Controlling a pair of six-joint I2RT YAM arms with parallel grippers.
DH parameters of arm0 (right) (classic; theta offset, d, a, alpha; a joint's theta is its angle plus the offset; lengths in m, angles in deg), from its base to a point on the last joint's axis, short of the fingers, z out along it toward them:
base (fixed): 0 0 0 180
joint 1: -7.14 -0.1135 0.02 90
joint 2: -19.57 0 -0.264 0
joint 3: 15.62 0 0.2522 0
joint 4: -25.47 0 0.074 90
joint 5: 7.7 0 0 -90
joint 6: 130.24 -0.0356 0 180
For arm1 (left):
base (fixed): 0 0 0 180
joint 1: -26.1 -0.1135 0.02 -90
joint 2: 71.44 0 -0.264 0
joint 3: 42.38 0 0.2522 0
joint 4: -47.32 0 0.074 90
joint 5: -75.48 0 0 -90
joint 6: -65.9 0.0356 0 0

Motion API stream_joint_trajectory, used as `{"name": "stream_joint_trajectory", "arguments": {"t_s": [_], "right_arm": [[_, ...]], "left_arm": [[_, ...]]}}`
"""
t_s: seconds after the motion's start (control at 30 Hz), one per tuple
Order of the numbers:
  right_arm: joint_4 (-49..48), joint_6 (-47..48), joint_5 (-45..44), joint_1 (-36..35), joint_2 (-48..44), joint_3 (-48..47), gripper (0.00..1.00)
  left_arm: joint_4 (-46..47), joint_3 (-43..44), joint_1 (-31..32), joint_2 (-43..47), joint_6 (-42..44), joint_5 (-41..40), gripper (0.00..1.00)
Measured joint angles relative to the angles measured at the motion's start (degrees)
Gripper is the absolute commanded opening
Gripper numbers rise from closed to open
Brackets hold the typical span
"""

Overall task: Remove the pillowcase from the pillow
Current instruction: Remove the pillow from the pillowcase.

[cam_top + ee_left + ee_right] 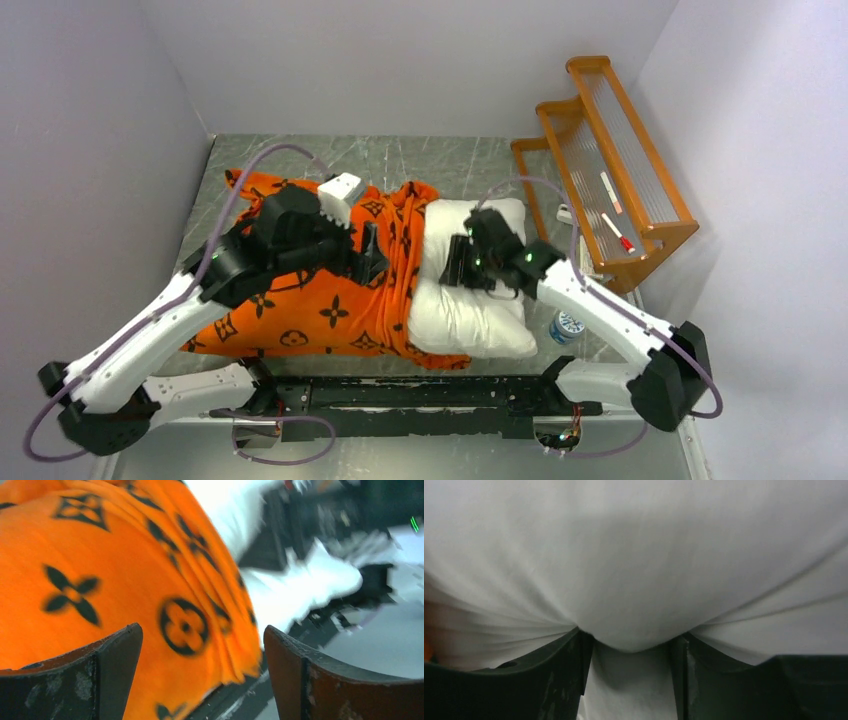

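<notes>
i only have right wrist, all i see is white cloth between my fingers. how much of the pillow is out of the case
observer: only the right end of the pillow is bare. the pillowcase covers the rest, bunched at its opening.
operator: wheres the left gripper
observer: the left gripper is over the pillowcase by that bunched edge, jaws wide, holding nothing.
operator: anything close on my right
observer: a wooden rack stands right of the pillow, and a bottle sits by the pillow's near right corner.
</notes>
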Motion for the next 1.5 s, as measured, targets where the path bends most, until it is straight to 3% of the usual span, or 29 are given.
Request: {"name": "stream_joint_trajectory", "arguments": {"t_s": [0.1, 0.3, 0.57, 0.73, 0.87, 0.93, 0.97, 1.0, 1.03, 1.13, 1.37, 1.5], "right_arm": [[-9.0, -7.3, -2.3, -5.3, -5.6, 13.3, 0.42], [-29.2, -22.6, -2.1, -8.8, -17.6, 34.4, 0.42], [-35.4, -26.2, -2.3, -8.8, -15.9, 35.5, 0.43], [-35.5, -25.9, -2.1, -8.8, -9.6, 32.0, 0.43], [-35.2, -25.8, -2.2, -8.8, -9.8, 31.8, 0.43], [-35.2, -25.8, -2.4, -8.8, -10.8, 32.0, 0.43], [-35.0, -25.8, -2.5, -8.8, -11.3, 32.1, 0.43], [-34.7, -25.8, -2.5, -8.8, -11.6, 32.1, 0.43], [-34.3, -25.8, -2.6, -8.9, -12.0, 32.1, 0.43], [-32.3, -25.6, -3.4, -9.0, -13.0, 31.4, 0.43], [-17.1, -21.7, -7.5, -9.7, -17.7, 22.9, 0.72], [-7.5, -17.3, -9.8, -10.2, -20.3, 13.2, 0.79]], "left_arm": [[-0.6, 3.3, -0.7, -7.1, 0.7, -5.2, 0.96], [-0.2, 9.9, -4.8, -23.8, 2.6, -8.4, 0.97], [6.3, 16.8, -9.2, -32.7, 5.2, -5.2, 0.96], [6.9, 21.8, -10.9, -39.6, 7.5, -5.1, 0.88], [6.7, 19.6, -12.7, -42.8, 9.5, -3.1, 0.72], [7.8, 16.5, -13.4, -42.1, 9.9, -1.2, 0.53], [8.6, 15.2, -13.9, -41.6, 10.2, -0.1, 0.40], [9.1, 14.6, -14.2, -41.3, 10.2, 0.7, 0.15], [9.8, 14.1, -14.4, -40.9, 10.6, 1.9, 0.06], [10.9, 13.4, -15.0, -39.8, 11.3, 4.0, 0.05], [14.1, 8.1, -15.6, -34.9, 11.5, 6.4, 0.05], [16.5, 2.5, -15.6, -27.0, 10.9, 6.8, 0.05]]}}
